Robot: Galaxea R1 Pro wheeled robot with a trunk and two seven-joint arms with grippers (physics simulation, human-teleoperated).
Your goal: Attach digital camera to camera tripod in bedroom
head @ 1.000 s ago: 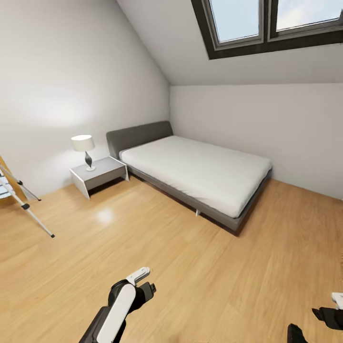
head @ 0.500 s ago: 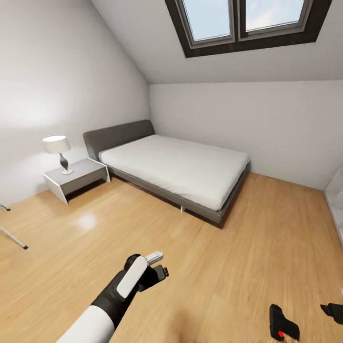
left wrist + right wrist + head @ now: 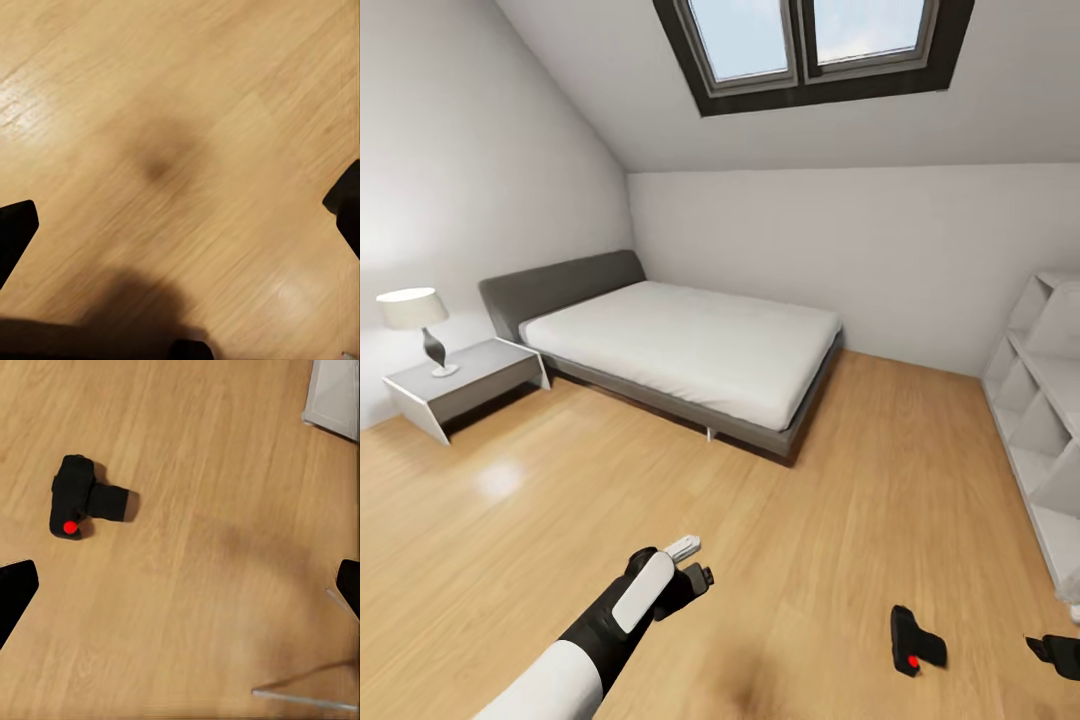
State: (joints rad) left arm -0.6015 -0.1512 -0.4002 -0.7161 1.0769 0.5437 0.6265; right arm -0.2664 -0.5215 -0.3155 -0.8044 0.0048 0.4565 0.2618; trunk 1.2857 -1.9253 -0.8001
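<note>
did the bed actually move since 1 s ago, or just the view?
No. The bed sits the same against the nightstand and the wall corner; everything slid left together in the head view, so the camera turned right.

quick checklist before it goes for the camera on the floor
1. Digital camera located, lying on the wood floor: ok.
2. Right tool open and holding nothing: ok.
3. Right tool over the camera: not ok, camera sits off to one side.
4. Left tool open, holding nothing: ok.
5. Camera tripod located: cannot tell; thin metal legs show near the right tool.
6. Shelf close on the right: ok, apart from the camera.
</note>
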